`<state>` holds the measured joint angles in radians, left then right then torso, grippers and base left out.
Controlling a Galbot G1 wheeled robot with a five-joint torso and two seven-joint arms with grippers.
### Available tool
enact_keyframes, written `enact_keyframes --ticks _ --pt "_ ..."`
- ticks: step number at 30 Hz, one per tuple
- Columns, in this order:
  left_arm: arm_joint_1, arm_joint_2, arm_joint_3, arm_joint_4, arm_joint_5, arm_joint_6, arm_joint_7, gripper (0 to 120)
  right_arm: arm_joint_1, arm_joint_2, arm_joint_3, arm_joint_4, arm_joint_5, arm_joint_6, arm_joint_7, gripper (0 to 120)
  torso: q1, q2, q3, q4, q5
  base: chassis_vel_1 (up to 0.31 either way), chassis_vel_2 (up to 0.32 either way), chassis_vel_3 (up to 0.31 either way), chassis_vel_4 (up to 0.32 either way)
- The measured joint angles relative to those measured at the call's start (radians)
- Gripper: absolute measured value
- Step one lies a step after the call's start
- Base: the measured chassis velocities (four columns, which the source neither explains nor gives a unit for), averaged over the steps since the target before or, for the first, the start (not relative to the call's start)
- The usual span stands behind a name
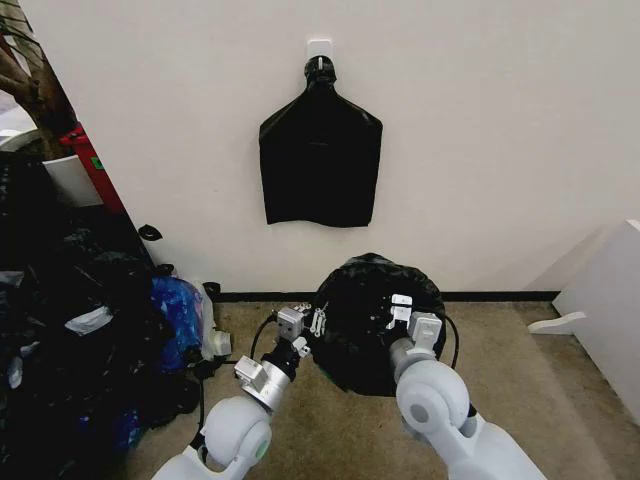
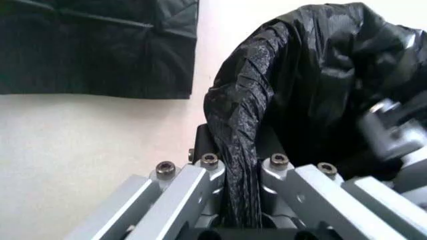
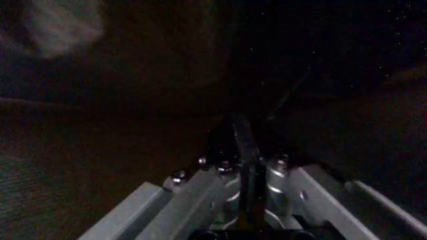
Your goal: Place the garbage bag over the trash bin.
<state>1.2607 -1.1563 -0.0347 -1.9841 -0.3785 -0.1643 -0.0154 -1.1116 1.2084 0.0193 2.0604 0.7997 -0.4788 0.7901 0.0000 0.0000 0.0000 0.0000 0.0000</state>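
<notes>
The garbage bag (image 1: 362,285), glossy black and crinkled, billows in a round dome on the floor by the wall. My left gripper (image 1: 317,322) is at its left edge. In the left wrist view, that gripper (image 2: 243,162) is shut on a pleated fold of the bag (image 2: 313,75). My right gripper (image 1: 401,311) is over the bag's right side. In the right wrist view, it (image 3: 248,162) is shut on a thin strip of black film, with dark plastic (image 3: 320,75) all around. The trash bin is hidden.
A flat black bundle (image 1: 320,160) hangs from a white hook on the wall above the bag. A heap of dark and blue bags (image 1: 90,330) fills the left side. A white panel (image 1: 610,310) stands at the right. Tan floor lies open on the right.
</notes>
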Motion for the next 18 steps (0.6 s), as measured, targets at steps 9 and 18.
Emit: enact_keyframes --ticks 9,18 --pt "0.015 0.004 0.002 -0.025 0.000 0.001 0.002 4 0.027 0.033 -0.013 -0.085 -0.028 0.012 0.018 0 0.000 0.000 0.000 0.0000 0.0000 0.000 0.000 0.000 0.000" --pt "0.032 0.004 0.000 -0.039 -0.003 0.000 0.015 4 0.057 0.050 -0.013 -0.141 -0.026 0.014 0.025 0 0.000 0.000 0.000 0.0000 0.0000 0.000 0.000 0.000 0.000"
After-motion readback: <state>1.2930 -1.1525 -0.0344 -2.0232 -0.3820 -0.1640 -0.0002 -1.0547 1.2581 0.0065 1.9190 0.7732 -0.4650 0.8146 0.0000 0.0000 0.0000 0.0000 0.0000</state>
